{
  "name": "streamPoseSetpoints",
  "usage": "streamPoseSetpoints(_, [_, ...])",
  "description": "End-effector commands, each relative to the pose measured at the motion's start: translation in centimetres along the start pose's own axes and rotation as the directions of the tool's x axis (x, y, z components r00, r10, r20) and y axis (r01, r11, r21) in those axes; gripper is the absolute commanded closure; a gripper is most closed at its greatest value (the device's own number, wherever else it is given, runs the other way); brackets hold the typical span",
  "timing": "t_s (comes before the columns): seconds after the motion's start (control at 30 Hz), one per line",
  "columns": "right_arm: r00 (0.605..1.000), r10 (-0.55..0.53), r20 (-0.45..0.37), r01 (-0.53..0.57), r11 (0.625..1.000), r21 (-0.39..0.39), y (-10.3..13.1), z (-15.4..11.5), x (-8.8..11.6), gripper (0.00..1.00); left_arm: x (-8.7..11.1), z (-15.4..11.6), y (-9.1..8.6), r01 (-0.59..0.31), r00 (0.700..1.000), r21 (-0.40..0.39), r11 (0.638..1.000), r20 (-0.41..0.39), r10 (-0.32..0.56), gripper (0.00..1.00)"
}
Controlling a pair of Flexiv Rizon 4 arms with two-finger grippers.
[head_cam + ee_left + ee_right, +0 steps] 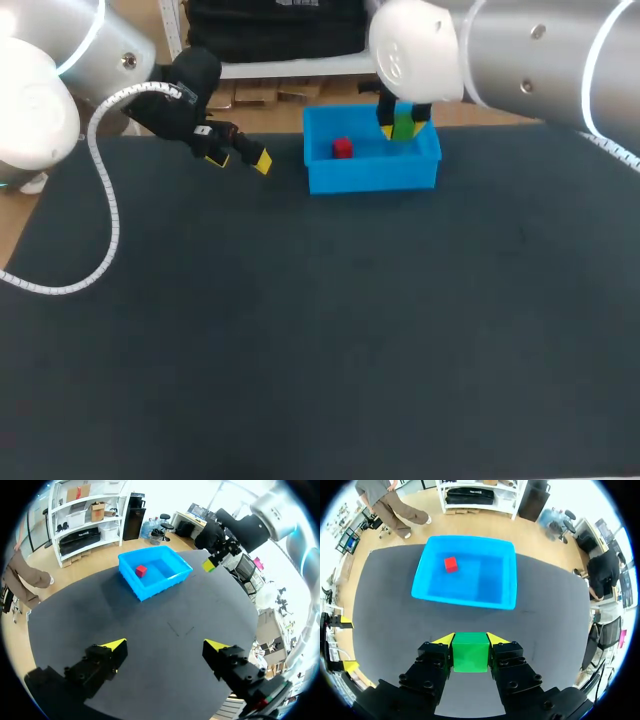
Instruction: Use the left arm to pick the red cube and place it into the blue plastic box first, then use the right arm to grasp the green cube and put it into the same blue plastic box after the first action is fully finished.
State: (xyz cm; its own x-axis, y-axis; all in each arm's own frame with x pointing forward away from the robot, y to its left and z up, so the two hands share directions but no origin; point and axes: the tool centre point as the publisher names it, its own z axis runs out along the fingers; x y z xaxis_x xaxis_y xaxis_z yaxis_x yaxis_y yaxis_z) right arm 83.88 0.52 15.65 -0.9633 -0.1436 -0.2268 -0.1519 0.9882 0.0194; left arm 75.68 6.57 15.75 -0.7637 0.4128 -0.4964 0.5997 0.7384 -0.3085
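— While the right gripper [470,639] is clamping the green cube [470,651] between its yellow tips, where is that cube sitting against the blue box [370,178]?

— It is hanging in the air by the box's far right corner, gripped from two sides. From the right wrist camera the box is lying straight ahead of the fingers, its long side running across them and its open top facing up. I am judging the coming move to be a short carry forward and then a release.

— Is it over the rim already?

— I am not managing to tell. From above, the arm's big joint is covering the wrist and part of the fingers, and height is hard to read.

— And the red cube [343,148]?

— It is lying inside the box, toward its left end and well apart from the green one, so the first half is looking done.

— What is the left gripper [240,157] doing?

— It is hovering with its fingers spread and nothing between them, near the table's [300,330] far edge, left of the box and apart from it. The right arm is plainly the nearer one. The box itself is standing by that far edge, about midway along.
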Motion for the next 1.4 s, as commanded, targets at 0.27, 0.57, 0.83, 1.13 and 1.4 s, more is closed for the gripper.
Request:
streamPoseSetpoints(0.27, [1.0,-0.004,0.031,0.004,1.0,0.012,-0.3,-1.8,-3.0,1.0,0.1,0.0,0.1,-0.002,1.0,0.003,1.0,0.004,0.002,0.0])
streamPoseSetpoints(0.57, [0.998,-0.017,0.062,0.015,0.999,0.029,-0.2,-3.1,-5.1,1.0,0.1,0.0,0.1,-0.002,1.0,0.003,1.0,0.004,0.002,0.0])
streamPoseSetpoints(0.83, [0.997,-0.024,0.078,0.021,0.999,0.039,-0.2,-3.3,-7.1,1.0,0.1,0.0,0.1,-0.002,1.0,0.003,1.0,0.004,0.002,0.0])
streamPoseSetpoints(1.13, [0.996,-0.026,0.088,0.021,0.999,0.05,-0.4,-2.9,-9.1,1.0,0.1,0.0,0.1,-0.002,1.0,0.003,1.0,0.004,0.002,0.0])
streamPoseSetpoints(1.4, [0.995,-0.025,0.096,0.019,0.998,0.057,-0.5,-1.7,-10.3,1.0,0.1,0.0,0.1,-0.002,1.0,0.003,1.0,0.004,0.002,0.0])
